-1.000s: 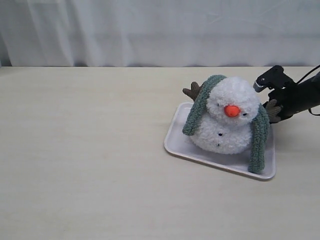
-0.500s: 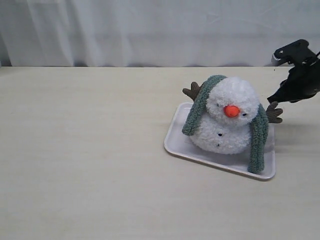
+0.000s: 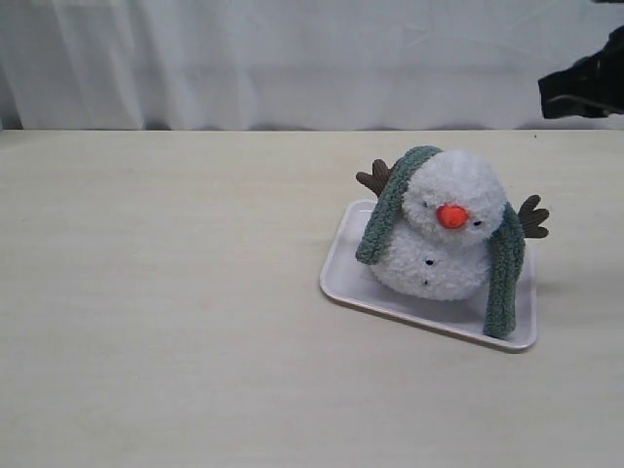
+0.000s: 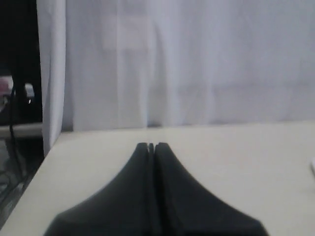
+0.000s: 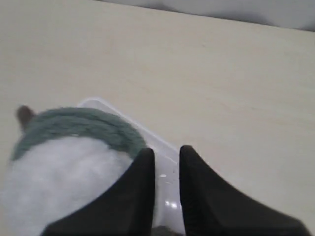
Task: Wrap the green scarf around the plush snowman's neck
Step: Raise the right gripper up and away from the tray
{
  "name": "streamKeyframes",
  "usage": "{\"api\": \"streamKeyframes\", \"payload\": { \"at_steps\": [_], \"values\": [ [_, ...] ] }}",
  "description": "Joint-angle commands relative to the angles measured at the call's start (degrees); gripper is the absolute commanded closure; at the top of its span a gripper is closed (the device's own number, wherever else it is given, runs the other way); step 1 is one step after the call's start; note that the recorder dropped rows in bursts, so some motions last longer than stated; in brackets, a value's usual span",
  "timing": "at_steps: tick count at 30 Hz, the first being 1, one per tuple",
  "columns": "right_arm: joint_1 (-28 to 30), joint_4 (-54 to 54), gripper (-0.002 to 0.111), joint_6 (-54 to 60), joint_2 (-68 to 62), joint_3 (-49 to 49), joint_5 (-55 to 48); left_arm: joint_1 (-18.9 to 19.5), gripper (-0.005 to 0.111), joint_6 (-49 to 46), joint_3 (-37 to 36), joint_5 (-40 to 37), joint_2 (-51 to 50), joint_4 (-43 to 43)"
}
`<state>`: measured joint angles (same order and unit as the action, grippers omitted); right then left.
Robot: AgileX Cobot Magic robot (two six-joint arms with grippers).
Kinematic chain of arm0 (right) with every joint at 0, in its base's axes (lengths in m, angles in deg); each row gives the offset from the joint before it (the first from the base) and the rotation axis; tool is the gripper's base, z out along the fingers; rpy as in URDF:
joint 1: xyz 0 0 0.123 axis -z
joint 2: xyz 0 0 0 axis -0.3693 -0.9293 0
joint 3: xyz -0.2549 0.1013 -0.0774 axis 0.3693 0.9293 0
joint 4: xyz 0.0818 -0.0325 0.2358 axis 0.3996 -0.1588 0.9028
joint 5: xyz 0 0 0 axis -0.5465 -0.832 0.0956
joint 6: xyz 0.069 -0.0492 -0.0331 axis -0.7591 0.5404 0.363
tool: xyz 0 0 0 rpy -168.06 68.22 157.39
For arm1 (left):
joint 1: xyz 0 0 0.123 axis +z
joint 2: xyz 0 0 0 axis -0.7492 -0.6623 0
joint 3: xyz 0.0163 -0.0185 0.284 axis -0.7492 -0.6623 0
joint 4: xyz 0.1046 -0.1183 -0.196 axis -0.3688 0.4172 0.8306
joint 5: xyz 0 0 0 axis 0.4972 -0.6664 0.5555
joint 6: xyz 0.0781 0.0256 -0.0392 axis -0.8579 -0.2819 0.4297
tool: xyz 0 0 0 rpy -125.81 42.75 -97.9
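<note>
Well, the green scarf (image 3: 382,216) lay just as it had a second earlier, draped over the back of the plush snowman's (image 3: 444,249) neck with both ends hanging down the front, one on each side. The longer end reached the white tray (image 3: 341,280) near its front edge. The snowman sat upright on that tray, right of the table's middle.

The change was all on the right. A second ago the right gripper (image 5: 166,149) was down beside the snowman's twig arm (image 3: 533,216); it had since lifted clear, and only a dark part of the right arm (image 3: 585,86) showed at the upper right corner of the exterior view. From its wrist camera the gripper hung above the snowman's back, jaws a narrow gap apart with nothing between them.

The left gripper (image 4: 151,145) was pressed fully closed and empty, over bare table near a side edge, facing the curtain (image 3: 244,58).

There was open room aplenty: the table (image 3: 156,322) lay bare to the left and in front of the tray, less so to the right.

The count — one snowman, one scarf, one tray, two twig arms, two grippers.
</note>
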<state>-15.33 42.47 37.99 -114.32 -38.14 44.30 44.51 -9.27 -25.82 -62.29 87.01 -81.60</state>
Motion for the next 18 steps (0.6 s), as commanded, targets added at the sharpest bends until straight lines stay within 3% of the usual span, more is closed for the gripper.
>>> {"api": "streamKeyframes", "payload": {
  "at_steps": [1,5,13,15,18],
  "values": [
    [-3.3,9.5,0.090,4.9,3.3,-0.4,-6.1,0.0,0.107,0.3,-0.2,12.7,0.2,8.7],
    [-7.1,10.0,0.090,5.7,5.0,-0.4,-7.2,0.0,0.107,0.5,-0.2,16.4,0.2,11.2],
    [-9.1,10.4,0.095,5.6,8.3,-0.4,-6.1,0.0,0.107,17.9,-0.2,29.2,0.2,10.4],
    [-9.1,10.4,0.103,5.6,8.8,-0.4,-6.1,0.0,0.107,23.1,-0.2,32.0,0.2,4.3],
    [-9.1,10.8,0.104,5.6,9.1,-0.4,-6.3,0.0,0.107,31.0,2.6,31.5,-2.5,-7.8]
  ]
}}
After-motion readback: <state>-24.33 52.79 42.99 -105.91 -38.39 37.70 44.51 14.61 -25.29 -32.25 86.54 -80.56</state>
